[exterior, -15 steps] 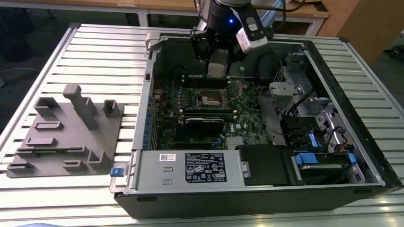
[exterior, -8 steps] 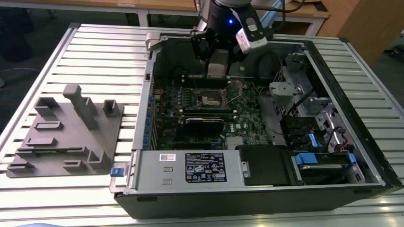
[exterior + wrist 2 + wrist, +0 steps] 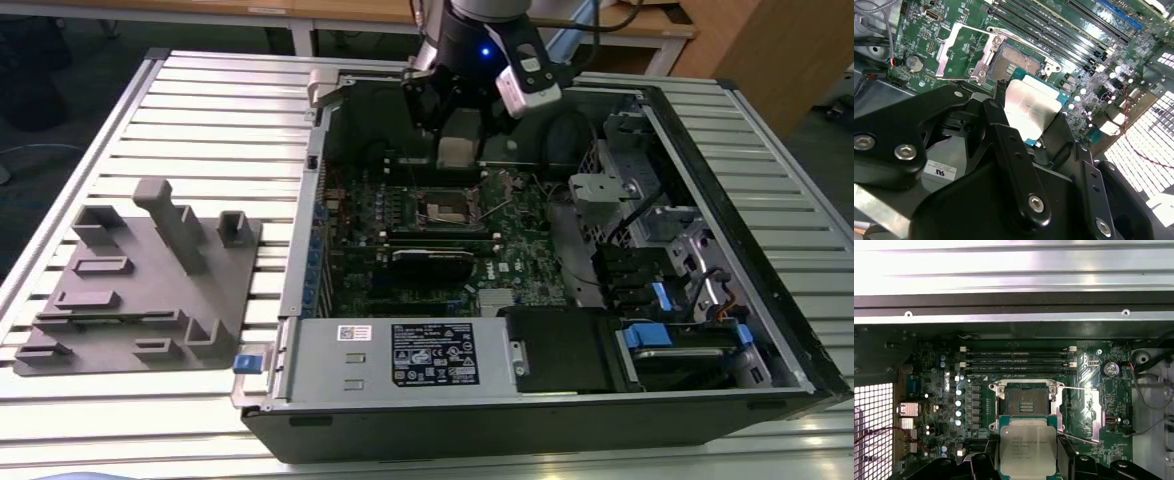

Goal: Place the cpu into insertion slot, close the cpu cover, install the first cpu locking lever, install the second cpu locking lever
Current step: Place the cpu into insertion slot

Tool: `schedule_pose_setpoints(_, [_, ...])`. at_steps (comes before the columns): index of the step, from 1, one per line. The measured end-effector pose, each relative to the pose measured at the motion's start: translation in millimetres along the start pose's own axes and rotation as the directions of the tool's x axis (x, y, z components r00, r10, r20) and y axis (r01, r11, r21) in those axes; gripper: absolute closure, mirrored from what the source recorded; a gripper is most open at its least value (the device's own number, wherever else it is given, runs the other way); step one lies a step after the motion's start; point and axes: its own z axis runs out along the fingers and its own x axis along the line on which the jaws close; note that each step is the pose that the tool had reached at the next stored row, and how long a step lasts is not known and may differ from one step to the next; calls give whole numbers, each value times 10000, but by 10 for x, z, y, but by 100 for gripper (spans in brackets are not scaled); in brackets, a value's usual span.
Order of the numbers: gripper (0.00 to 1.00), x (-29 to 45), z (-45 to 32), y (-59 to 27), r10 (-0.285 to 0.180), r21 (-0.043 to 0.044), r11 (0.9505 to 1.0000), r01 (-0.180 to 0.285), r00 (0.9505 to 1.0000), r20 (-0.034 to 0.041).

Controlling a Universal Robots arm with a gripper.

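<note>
Gripper: the gripper (image 3: 1027,462) had its jaws clamped on two opposite edges of the cpu (image 3: 1027,442), with dark fingers (image 3: 988,464) against either side of it.
Cpu: it was held flat with its metal face up, clear of the board. It hung just short of the insertion slot (image 3: 1026,402) and was not yet over it.
Exterior placing: in the exterior view the gripper (image 3: 461,150) hung at about twelve o'clock from the insertion slot (image 3: 451,208), inside the computer case (image 3: 534,425).
Insertion slot: it was open, its dark centre bare with nothing seated in it.
Cpu cover: in the second wrist view the cpu cover (image 3: 943,56) was swung back beside the slot (image 3: 1016,60), and green board showed through its window.
Locking levers: the thin locking levers (image 3: 1077,388) stood released, angled away from the socket frame.
Memory slots: the long black memory slots (image 3: 1016,360) ran just beyond the socket.
Fixture: a grey parts fixture (image 3: 147,280) sat on the slatted table (image 3: 214,110) at nine o'clock from the case.
Step in hand: judging by this, the first step, carrying the cpu to the slot. The cover and both levers were untouched.
Next move calls for: squaring the chip over the socket, keeping it level, and lowering gently without dragging across the contacts.
</note>
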Motion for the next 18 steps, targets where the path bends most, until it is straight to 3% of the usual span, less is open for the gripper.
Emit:
schedule_pose_setpoints(8, [46,-2,145,5,-2,0,10000,2,10000,28])
schedule_pose_setpoints(18, [46,18,313,-3,-96,-3,10000,96,9997,206])
